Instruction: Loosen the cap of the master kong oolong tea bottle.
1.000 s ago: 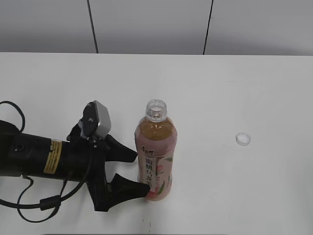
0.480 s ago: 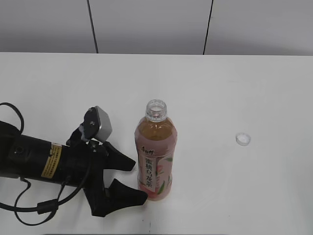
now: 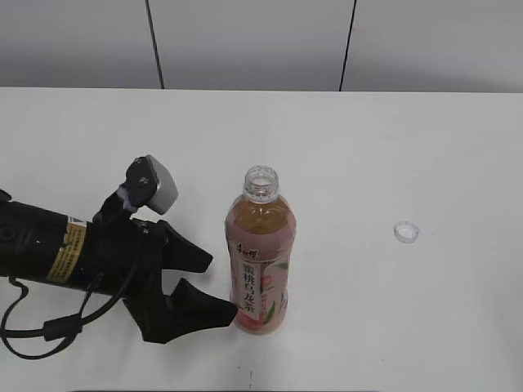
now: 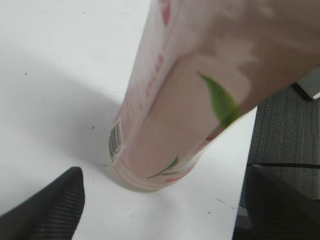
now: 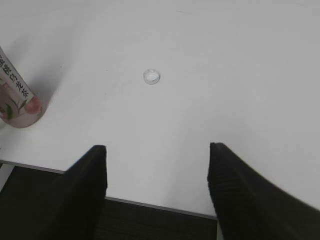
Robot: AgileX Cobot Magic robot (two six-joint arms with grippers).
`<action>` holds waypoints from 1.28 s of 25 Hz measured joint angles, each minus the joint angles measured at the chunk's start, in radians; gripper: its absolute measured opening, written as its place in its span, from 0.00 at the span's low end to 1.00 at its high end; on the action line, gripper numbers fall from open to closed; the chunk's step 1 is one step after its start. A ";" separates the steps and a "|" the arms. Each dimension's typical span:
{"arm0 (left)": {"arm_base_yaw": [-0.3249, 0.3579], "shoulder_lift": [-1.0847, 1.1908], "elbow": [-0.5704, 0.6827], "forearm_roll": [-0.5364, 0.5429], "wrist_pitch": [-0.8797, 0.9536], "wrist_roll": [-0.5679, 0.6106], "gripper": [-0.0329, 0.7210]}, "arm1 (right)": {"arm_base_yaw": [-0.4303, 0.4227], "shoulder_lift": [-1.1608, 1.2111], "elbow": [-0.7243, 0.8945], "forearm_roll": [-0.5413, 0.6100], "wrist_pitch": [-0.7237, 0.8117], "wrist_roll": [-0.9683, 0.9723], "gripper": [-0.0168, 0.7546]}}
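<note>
While the left gripper [image 3: 198, 284] stands spread wide and holds nothing, the master kong oolong tea bottle [image 3: 261, 253] stands upright and uncapped just beyond its fingertips. The cap [image 5: 151, 76] lies on the table [image 3: 368, 147] well ahead of the right gripper [image 5: 156, 187], which is also spread and empty.
</note>
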 joint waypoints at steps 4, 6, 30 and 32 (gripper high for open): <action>0.000 -0.062 0.001 0.091 0.025 -0.143 0.83 | 0.000 0.000 0.000 0.000 0.000 0.000 0.65; 0.000 -0.090 0.001 0.133 0.028 -0.210 0.83 | 0.000 0.000 0.000 0.000 0.000 0.000 0.65; 0.000 -0.331 0.001 0.317 -0.022 -0.482 0.80 | 0.000 0.000 0.000 0.000 0.000 0.000 0.65; 0.000 -0.343 0.001 0.319 -0.025 -0.483 0.80 | 0.000 0.000 0.000 0.000 0.000 0.000 0.65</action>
